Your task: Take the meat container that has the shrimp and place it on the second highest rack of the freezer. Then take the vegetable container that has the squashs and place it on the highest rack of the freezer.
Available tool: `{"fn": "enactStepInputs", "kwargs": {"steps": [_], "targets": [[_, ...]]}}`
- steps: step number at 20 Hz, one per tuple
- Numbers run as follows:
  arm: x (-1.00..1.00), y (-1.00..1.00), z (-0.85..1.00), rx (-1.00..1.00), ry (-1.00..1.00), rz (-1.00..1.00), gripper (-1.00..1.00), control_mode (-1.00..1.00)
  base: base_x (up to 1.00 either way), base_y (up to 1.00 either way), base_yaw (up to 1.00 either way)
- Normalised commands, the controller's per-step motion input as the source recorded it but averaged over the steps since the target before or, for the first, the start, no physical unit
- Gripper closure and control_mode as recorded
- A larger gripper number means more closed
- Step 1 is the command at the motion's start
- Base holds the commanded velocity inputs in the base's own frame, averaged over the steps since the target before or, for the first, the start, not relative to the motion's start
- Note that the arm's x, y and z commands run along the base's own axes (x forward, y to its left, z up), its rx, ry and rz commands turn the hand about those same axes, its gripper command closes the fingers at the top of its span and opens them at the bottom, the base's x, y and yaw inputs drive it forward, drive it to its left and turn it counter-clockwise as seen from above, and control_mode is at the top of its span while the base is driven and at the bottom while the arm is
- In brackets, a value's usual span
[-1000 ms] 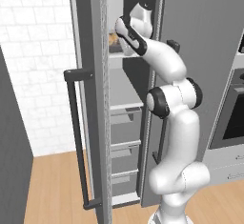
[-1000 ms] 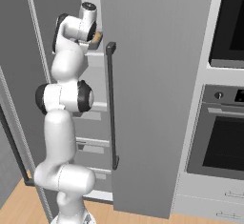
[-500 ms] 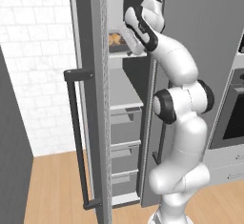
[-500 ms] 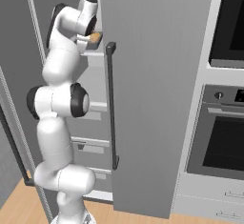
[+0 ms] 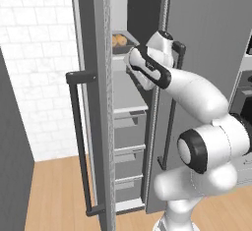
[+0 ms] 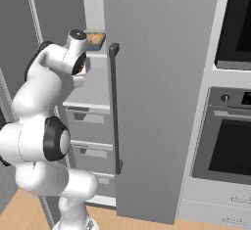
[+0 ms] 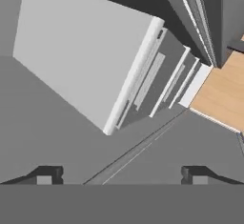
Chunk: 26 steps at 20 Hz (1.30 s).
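The shallow dark-grey rectangular vegetable container (image 5: 123,44) with its tan-orange squashes (image 5: 118,40) sits on a pale shelf board high inside the tall grey upright freezer (image 5: 206,38), seemingly the highest rack, though the frames do not show enough of the interior to be sure. The claw (image 7: 121,174) is released, its two dark fingertips (image 7: 45,175) spread wide with nothing between them, looking down past a pale shelf (image 7: 86,51) toward the grey drawers (image 7: 157,80) and wooden floor (image 7: 224,92). From the claw the container lies up and further into the cabinet, just beyond the hand; its long axis cannot be told. The shrimp tray's spot is hidden.
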Motion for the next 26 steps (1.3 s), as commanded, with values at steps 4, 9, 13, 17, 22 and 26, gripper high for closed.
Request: {"fn": "enactStepInputs", "kwargs": {"steps": [4, 9, 13, 17, 22, 26], "targets": [[-1.0, -0.57, -0.12, -0.32, -0.02, 0.5, -1.0, -1.0, 0.0, 0.0, 0.0], [-1.0, -0.69, 0.17, -0.48, 0.0, 0.52, -1.0, -1.0, 0.0, 0.0, 0.0], [-1.0, -0.58, 0.11, -0.6, 0.0, 0.47, -1.0, -1.0, 0.0, 0.0, 0.0], [-1.0, -0.72, -0.04, -0.4, 0.0, 0.5, -1.0, -1.0, 0.0, 0.0, 0.0], [-1.0, -0.54, -0.12, -0.23, -0.08, 0.3, -1.0, -1.0, 0.0, 0.0, 0.0], [-0.42, -0.18, -0.01, -0.04, -0.04, 0.01, -1.0, 1.0, -0.18, 0.0, -0.05]]}}
